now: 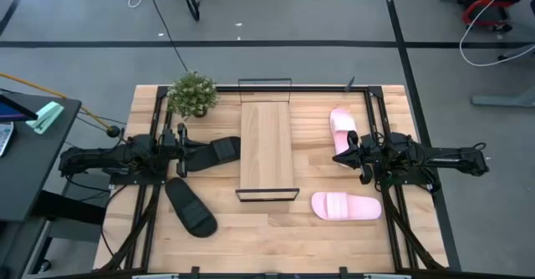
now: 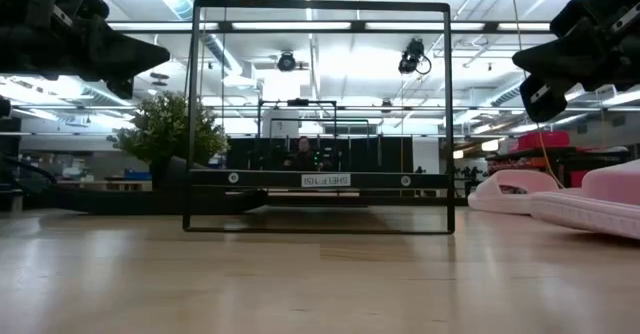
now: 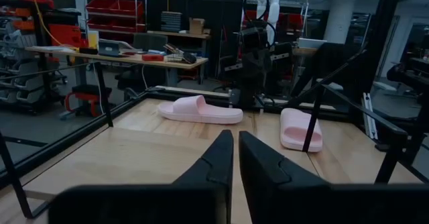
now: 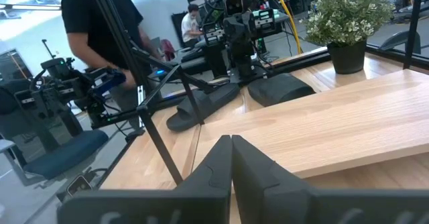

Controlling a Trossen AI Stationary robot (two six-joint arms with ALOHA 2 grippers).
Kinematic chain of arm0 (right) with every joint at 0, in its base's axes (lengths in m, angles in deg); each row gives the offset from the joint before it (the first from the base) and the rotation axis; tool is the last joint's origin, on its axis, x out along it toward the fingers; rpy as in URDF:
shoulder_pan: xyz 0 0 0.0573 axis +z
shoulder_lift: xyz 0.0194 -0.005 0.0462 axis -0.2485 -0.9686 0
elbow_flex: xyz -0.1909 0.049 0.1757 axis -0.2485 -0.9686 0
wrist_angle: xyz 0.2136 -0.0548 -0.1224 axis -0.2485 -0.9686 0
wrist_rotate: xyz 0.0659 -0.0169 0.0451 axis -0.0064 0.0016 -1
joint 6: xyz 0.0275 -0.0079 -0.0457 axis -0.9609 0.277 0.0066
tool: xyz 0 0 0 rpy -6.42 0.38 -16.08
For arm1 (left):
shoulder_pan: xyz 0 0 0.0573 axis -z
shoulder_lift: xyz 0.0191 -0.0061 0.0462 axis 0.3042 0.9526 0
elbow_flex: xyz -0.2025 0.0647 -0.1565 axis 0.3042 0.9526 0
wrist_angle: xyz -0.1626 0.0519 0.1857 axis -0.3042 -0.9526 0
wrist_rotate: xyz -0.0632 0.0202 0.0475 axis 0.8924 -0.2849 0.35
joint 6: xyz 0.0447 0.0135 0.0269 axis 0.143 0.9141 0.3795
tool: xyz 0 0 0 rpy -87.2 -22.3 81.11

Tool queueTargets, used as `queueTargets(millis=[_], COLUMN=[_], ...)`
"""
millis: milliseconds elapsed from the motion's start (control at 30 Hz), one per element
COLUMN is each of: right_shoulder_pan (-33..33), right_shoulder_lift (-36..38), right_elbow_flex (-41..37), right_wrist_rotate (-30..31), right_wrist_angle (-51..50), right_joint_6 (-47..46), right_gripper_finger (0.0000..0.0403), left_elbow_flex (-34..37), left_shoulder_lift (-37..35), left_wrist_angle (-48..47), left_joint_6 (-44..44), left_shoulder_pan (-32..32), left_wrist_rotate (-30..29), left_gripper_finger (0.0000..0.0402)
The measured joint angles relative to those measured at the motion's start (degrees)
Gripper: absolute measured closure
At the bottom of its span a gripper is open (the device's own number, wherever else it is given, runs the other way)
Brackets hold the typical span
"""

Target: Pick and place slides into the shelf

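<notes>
Both claws hang with fingers pressed together, pinching nothing: the left gripper (image 1: pixel 185 155) by a black slide (image 1: pixel 219 151), seemingly just clear of it, the right gripper (image 1: pixel 341 157) by a pink slide right of the shelf (image 1: pixel 267 145). That plank is bare. Two black slides lie left of it, two pink slides (image 1: pixel 345 205) right. A potted plant (image 1: pixel 193 93) stands behind.
</notes>
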Motion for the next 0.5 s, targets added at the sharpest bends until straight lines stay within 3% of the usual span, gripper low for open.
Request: queueTargets(millis=[500], right_shoulder_pan=[0.0], right_shoulder_lift=[0.0], right_elbow_flex=[0.0], right_wrist_rotate=[0.0], right_wrist_angle=[0.0], right_joint_6=[0.0], right_gripper_finger=[0.0389], left_elbow_flex=[0.01], left_shoulder_lift=[0.0], left_wrist_angle=[-0.02], left_joint_6=[0.0], left_shoulder_pan=[0.0], left_wrist_rotate=[0.01], left_gripper_finger=[0.0363])
